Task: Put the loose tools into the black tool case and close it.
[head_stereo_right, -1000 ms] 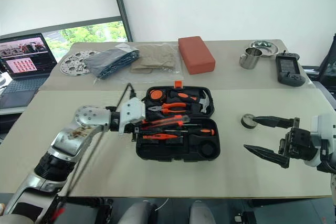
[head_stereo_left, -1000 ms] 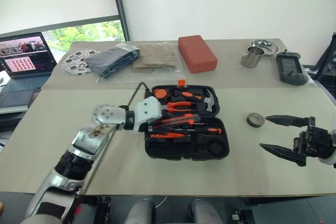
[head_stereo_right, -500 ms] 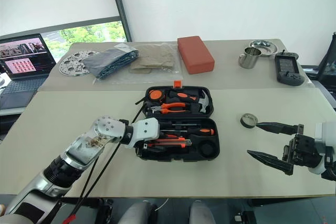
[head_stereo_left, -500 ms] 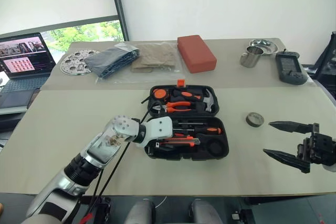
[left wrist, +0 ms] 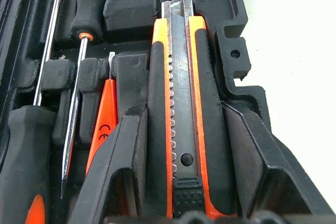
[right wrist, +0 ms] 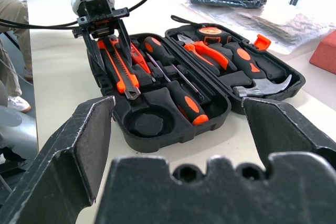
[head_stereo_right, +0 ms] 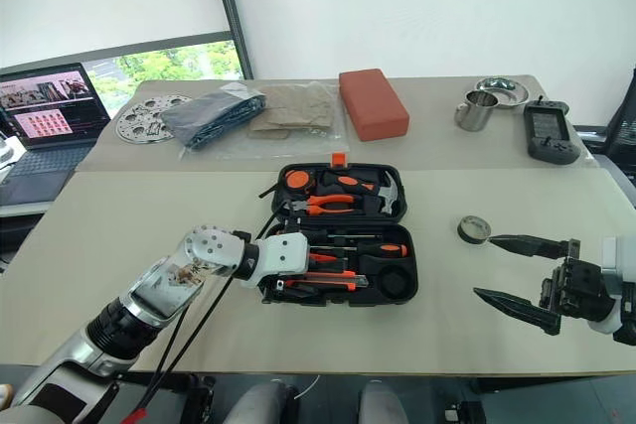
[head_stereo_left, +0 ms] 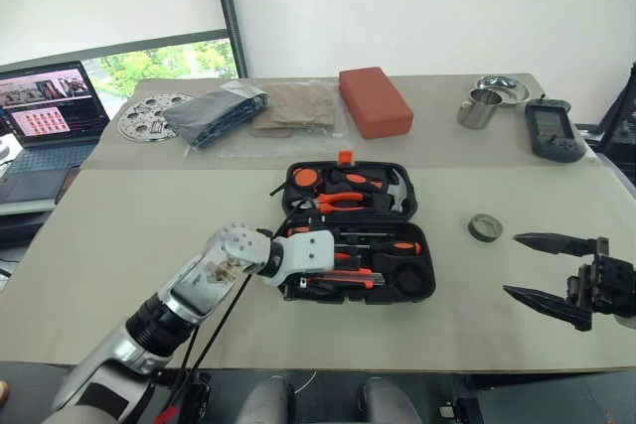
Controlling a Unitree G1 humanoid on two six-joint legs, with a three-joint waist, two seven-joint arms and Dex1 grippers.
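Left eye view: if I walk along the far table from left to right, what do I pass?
Laptop → holey metal disc → dark bagged bundle → tan cloth → red block → steel cup → black handheld device.

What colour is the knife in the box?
Orange and black, with a steel blade strip; the utility knife shows best in the left wrist view.

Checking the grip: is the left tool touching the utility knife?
Touching: left wrist view shows both fingers pressed against the utility knife.
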